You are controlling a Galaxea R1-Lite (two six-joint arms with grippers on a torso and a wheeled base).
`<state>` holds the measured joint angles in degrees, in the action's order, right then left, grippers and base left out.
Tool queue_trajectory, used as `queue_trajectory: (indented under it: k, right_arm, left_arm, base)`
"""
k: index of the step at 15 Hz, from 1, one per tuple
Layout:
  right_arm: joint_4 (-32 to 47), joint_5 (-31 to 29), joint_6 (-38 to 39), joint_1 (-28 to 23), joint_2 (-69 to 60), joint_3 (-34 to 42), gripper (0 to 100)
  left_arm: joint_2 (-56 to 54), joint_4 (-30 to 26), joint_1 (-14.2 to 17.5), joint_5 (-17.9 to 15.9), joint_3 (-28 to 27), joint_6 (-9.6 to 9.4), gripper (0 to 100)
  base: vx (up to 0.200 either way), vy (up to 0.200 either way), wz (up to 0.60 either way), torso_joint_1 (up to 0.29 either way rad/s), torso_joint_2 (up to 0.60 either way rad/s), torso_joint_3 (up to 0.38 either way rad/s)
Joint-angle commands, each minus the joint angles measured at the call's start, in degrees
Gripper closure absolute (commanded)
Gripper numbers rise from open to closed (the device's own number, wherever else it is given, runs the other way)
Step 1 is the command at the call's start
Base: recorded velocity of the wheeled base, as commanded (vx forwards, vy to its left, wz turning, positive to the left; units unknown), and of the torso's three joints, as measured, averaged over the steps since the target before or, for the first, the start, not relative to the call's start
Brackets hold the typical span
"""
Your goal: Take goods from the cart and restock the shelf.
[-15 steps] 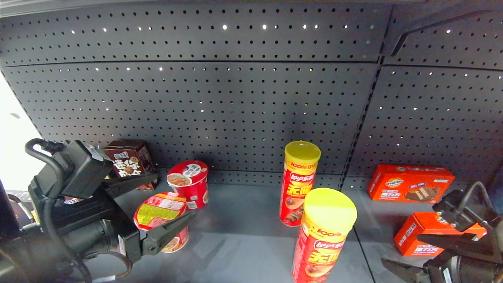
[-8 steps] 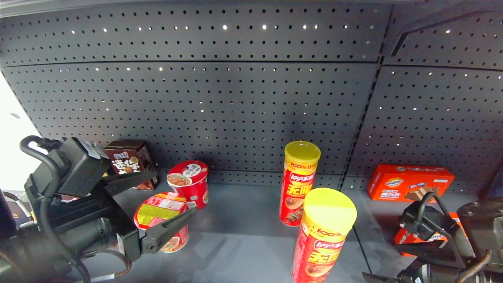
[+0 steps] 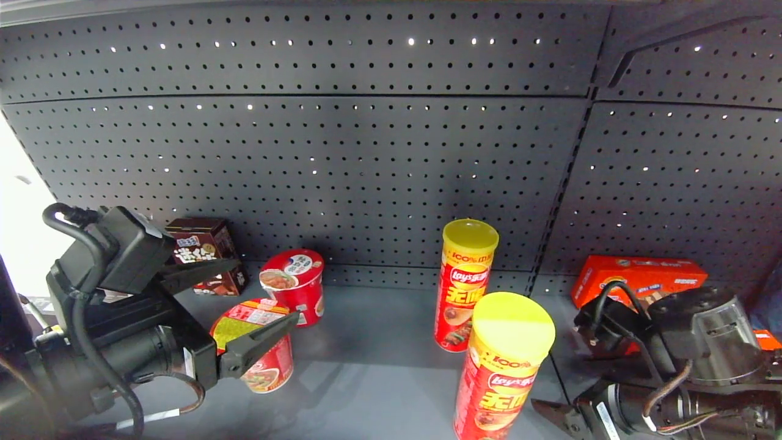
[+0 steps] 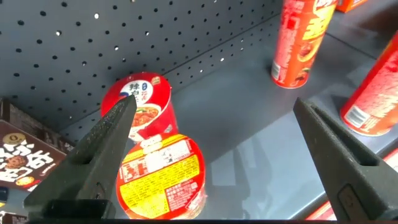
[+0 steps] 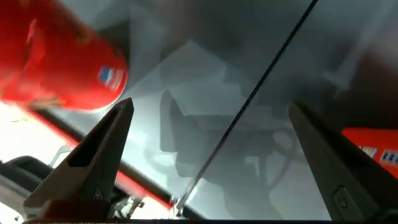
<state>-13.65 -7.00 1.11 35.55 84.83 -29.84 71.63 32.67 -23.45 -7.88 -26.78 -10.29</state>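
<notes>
At the far left of the shelf [image 3: 379, 366], a brown box [image 3: 204, 250] stands against the pegboard back. Next comes the left tool [image 3: 266, 292], its fingers spread wide and grasping nothing. The front noodle cup [image 3: 266, 366] stands upright on the shelf in the gap between them, and the rear noodle cup [image 3: 293, 284] is close behind it. The left arm is by far the nearer one, so any pull-back, I judge, must run straight along the tool's own line, away from the pegboard (a sideways swing could tip the cup). Whether either finger touches the cup I cannot tell.

Further right stand the rear chip can [image 3: 464, 287] and the front chip can [image 3: 501, 373], whose base is cut off. The right tool [image 5: 211, 106] hangs released and empty beside the front can, well apart from the cups. Its arm hides part of the orange box [image 3: 641, 275].
</notes>
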Motion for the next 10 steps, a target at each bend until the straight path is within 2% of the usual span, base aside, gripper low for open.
queue_trajectory:
  k: [1,3,10]
  right_arm:
    - [0.0,-0.1,0.0,1.0,1.8,-0.9,0]
    - [0.0,-0.1,0.1,2.3,2.1,-0.5,0]
    - [-0.1,-0.1,0.4,4.4,4.2,-1.8,0]
  left_arm:
    - [1.1,0.1,0.1,0.0,-0.1,0.01,0]
    - [1.2,0.1,0.1,0.0,-0.1,-0.79,0]
    - [1.7,0.2,-0.1,-0.2,-0.3,-0.79,0]
  base:
    - [0.000,0.000,0.00,0.000,0.00,0.000]
    - [0.000,0.000,0.00,0.000,0.00,0.000]
    - [0.000,0.000,0.00,0.000,0.00,0.000]
